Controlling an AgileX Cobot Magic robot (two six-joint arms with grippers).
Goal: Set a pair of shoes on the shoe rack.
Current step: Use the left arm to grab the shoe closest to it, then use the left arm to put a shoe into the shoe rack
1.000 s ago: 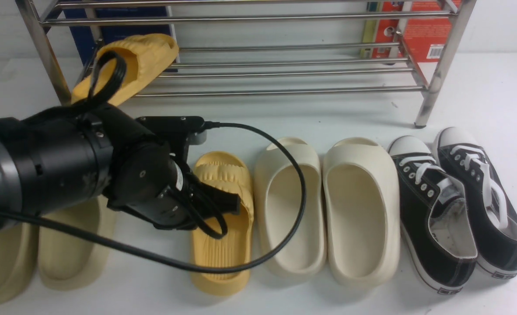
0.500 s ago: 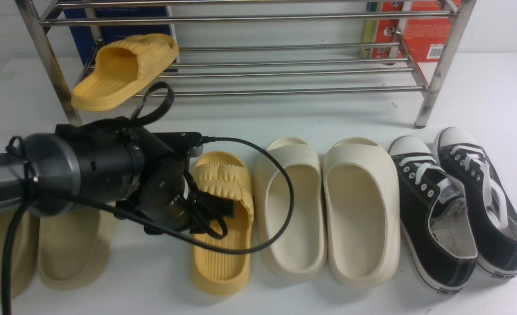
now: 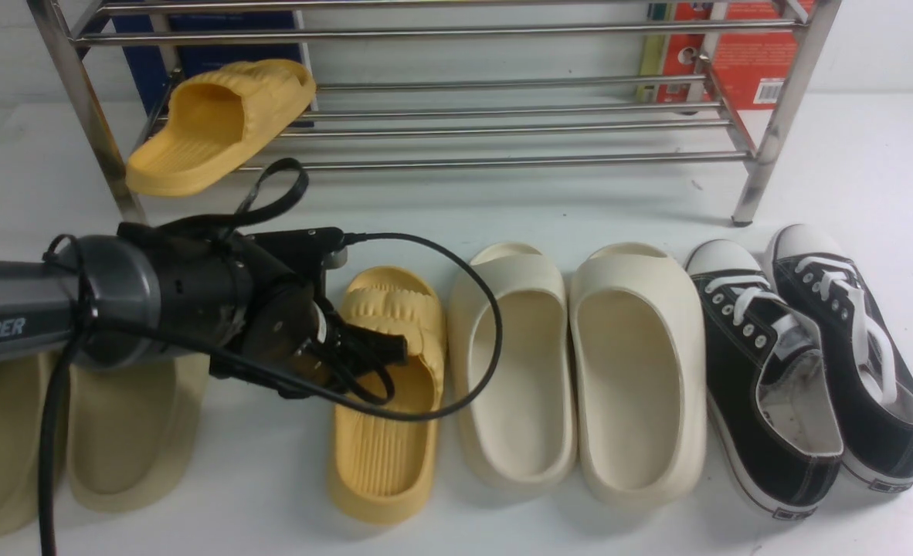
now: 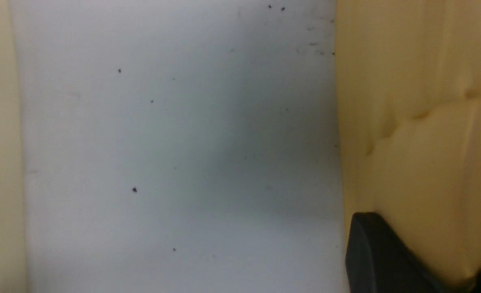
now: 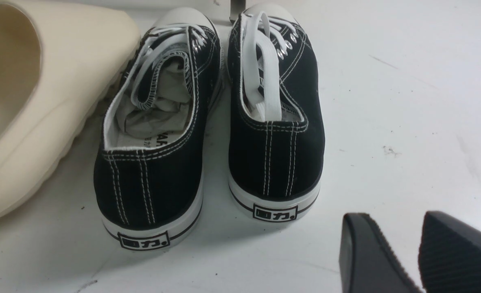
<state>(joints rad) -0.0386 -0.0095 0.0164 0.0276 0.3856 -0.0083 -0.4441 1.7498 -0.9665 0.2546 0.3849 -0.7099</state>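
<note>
White tabletop with a stainless-steel shoe rack (image 3: 503, 162) along its far side. One yellow ridged foam slide (image 3: 194, 147) is up on the rack's lower shelf, slanted at the left end, its heel jutting past the front bar. Its mate, the second yellow slide (image 3: 383, 455), is on the table before the rack's left half, toe toward the rack, between a khaki slide (image 3: 128, 432) and a cream-white slide (image 3: 522, 371).

My left gripper (image 4: 425, 242) has just closed: its jaws pinch the side of that second slide near the strap, one finger outside, the other inside. Since half a second ago the slide has shifted slightly, its heel swinging left, so the grip seems to have taken. I judge that lifting comes next, then setting it beside its mate; the soft foam may bend or twist.

My right gripper (image 5: 395, 215) waits with parted jaws near the black canvas sneakers (image 5: 275, 158), holding nothing.
</note>
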